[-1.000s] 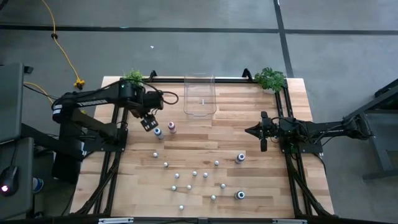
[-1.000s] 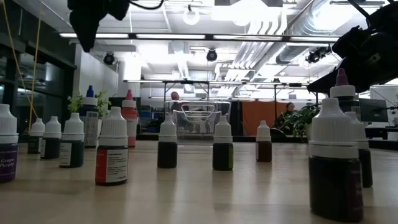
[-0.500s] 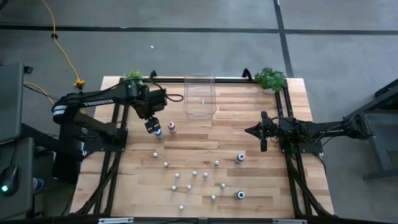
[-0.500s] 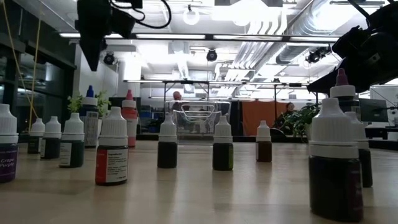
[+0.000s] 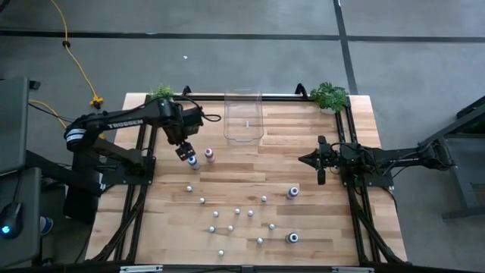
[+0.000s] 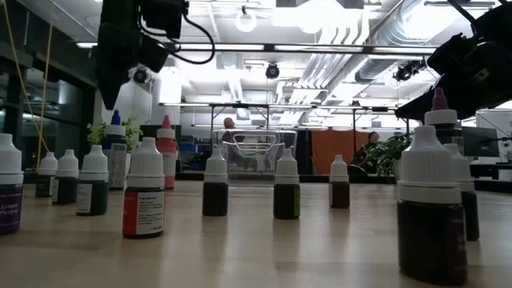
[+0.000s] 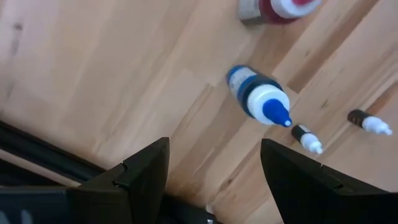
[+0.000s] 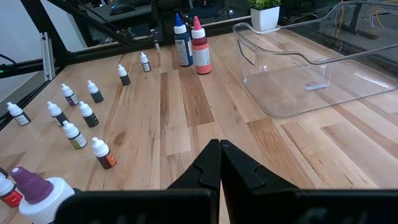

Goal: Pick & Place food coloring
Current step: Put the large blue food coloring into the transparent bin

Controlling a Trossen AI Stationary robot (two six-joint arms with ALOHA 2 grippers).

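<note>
**Food coloring: left claw poised above the blue-capped bottle**

High view: blue-capped bottle [image 5: 192, 161] stands left of centre beside a red one [image 5: 210, 156]; left claw [image 5: 183, 151] hovers spread, just beside it. Right claw [image 5: 320, 170] waits pressed together at right.

Left wrist view: centre the fingers [image 7: 140, 171] around that bottle before descending.

Low view: wooden counter [image 6: 256, 256], workshop behind.

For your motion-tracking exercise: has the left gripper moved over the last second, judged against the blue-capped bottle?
Yes. In the high view the left gripper has moved closer to the blue-capped bottle, jaws open above it.
</note>
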